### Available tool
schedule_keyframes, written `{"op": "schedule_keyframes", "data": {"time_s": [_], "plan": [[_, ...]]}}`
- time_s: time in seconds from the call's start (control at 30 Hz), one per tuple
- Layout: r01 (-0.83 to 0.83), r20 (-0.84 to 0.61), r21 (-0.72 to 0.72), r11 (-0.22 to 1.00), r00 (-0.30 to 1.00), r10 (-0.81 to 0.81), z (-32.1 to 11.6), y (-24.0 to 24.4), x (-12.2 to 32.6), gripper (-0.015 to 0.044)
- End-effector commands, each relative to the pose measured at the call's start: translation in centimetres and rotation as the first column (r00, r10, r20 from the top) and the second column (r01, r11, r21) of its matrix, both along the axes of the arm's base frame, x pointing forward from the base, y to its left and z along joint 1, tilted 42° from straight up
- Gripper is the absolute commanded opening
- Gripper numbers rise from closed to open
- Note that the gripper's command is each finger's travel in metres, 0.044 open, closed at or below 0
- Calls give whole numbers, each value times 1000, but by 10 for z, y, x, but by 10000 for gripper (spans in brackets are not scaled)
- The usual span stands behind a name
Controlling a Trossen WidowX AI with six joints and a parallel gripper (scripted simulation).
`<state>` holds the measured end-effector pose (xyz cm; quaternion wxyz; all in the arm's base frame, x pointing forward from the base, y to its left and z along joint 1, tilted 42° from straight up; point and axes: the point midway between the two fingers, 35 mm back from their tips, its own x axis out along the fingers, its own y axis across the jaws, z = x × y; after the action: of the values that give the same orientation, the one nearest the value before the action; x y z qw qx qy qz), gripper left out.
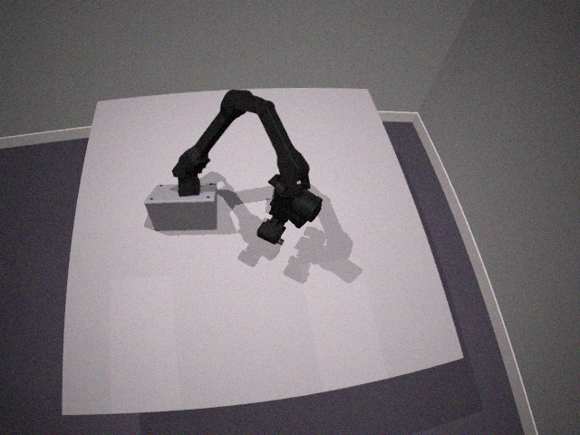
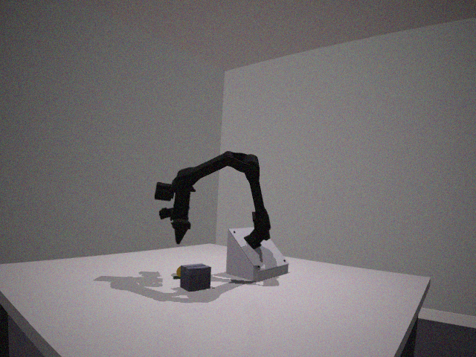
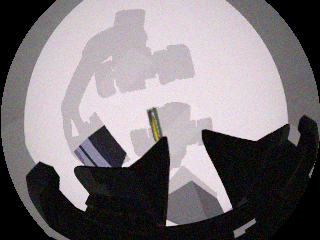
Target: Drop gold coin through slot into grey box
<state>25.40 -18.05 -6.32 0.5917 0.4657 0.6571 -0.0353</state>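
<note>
- No text, label, brand, number or sign can be read in the top, exterior or wrist view.
- The grey box (image 2: 195,277) and the arm's base (image 2: 254,259) show plain, unmarked faces.

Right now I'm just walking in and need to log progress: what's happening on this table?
One black arm hangs its gripper above the table, over the gold coin, which stands on edge in its green holder. The fingers are partly closed with nothing between them, so the coin is not yet picked up. The grey box with the slot sits right beside the coin, and nothing has been dropped in it yet.
</note>
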Motion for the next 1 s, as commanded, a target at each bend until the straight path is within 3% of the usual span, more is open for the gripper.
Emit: {"op": "schedule_keyframes", "data": {"time_s": [0.0,0.97], "plan": [[-47,50,81,996,998,43,10,34,12,161],[-47,52,82,995,998,43,-39,78,17,161]]}}
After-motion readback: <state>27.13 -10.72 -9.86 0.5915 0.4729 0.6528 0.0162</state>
